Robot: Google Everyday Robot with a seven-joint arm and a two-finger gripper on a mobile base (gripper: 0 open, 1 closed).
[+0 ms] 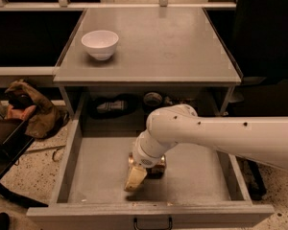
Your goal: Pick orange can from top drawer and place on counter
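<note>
The grey bench (182, 47) carries a white bowl (100, 43); below, the top drawer (93, 176) stands open. Inside, the gripper (143, 172) is closing around the orange can (156, 167); it does not have hold yet.

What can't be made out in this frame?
- The orange can: camera view, mostly hidden by the gripper, which is low in the top drawer; not yet grasped.
- The dark items under the counter: shadowed, unidentifiable.
- The arm: cut off by the right edge.
</note>
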